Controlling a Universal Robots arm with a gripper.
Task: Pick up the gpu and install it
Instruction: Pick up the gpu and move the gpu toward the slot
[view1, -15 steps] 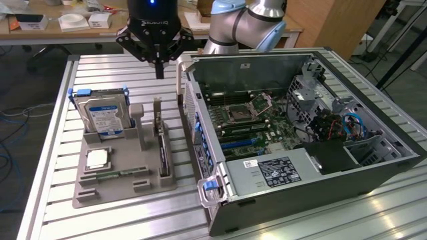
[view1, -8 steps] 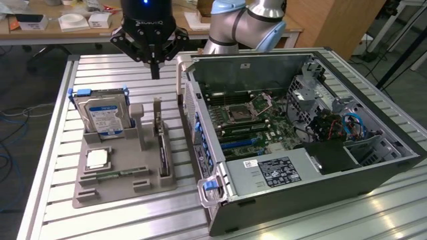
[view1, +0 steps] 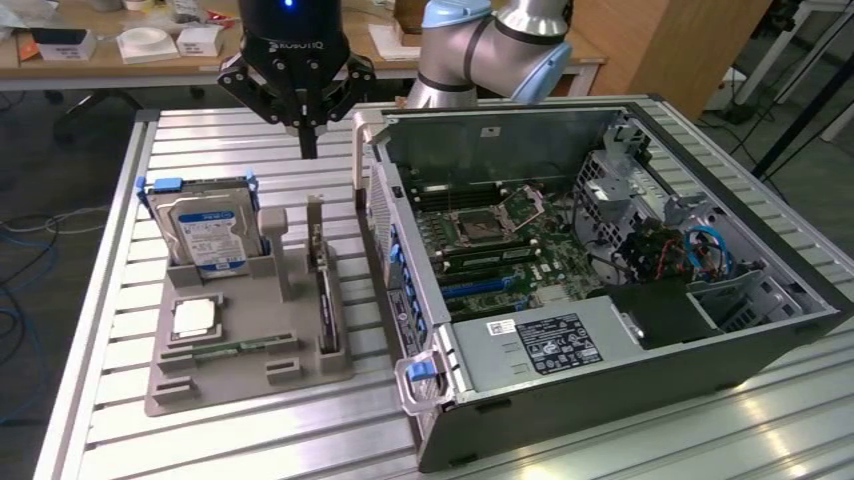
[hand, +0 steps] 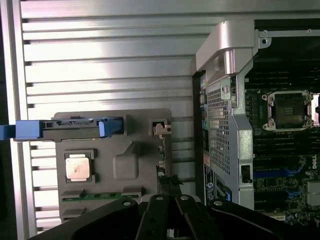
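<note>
The gpu (view1: 322, 275) is a thin dark card standing on edge in a slot of the grey holder (view1: 247, 385), with its pale bracket end toward the back. My gripper (view1: 308, 150) hangs in the air high above the card, fingers shut to a point with nothing between them. In the wrist view the gpu (hand: 161, 150) appears edge-on along the holder's side (hand: 125, 165), ahead of my shut gripper (hand: 167, 220).
The holder also carries a silver hard drive (view1: 200, 235) in a blue-handled caddy, a processor chip (view1: 194, 318) and a green memory stick (view1: 240, 348). An open computer case (view1: 601, 380) lies beside it on the exterior view's right, motherboard (view1: 507, 250) exposed. The slatted table (view1: 120, 300) surrounds both.
</note>
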